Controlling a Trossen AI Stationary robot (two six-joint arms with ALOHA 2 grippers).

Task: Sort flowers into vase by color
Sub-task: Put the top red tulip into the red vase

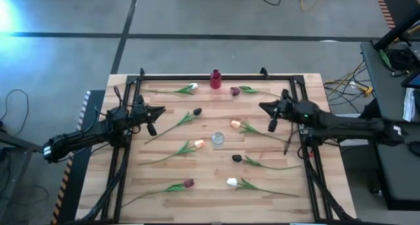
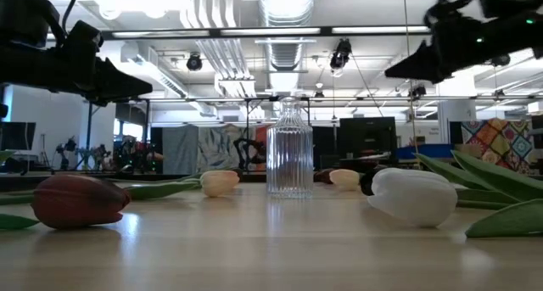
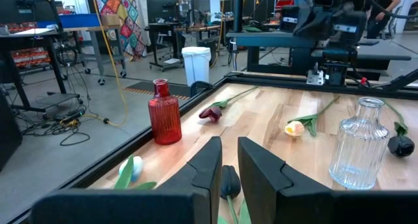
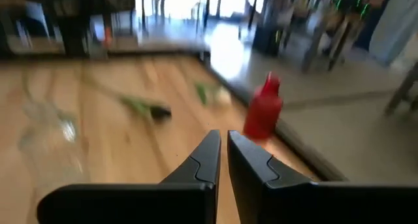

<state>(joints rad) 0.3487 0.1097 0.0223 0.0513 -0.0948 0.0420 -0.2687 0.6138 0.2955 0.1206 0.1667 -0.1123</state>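
Several artificial tulips lie flat on the wooden table (image 1: 164,199), scattered around a clear glass vase (image 1: 217,140) standing mid-table and a red vase (image 1: 215,79) at the far edge. White heads (image 1: 193,86) (image 1: 231,182), maroon heads (image 1: 235,90) (image 1: 189,183), dark heads (image 1: 197,111) (image 1: 237,158) and peach heads (image 1: 235,124) (image 1: 199,144) show. My left gripper (image 1: 152,118) hovers shut over the table's left side, just left of a dark tulip (image 3: 228,181). My right gripper (image 1: 270,115) hovers shut over the right side, near a peach tulip. Both hold nothing.
A black metal frame (image 1: 216,76) runs around the table's edges. In the low view the clear vase (image 2: 289,148) stands in the middle, with a maroon head (image 2: 81,202) near on the left and a white head (image 2: 411,196) near on the right. Bare wood lies between the flowers.
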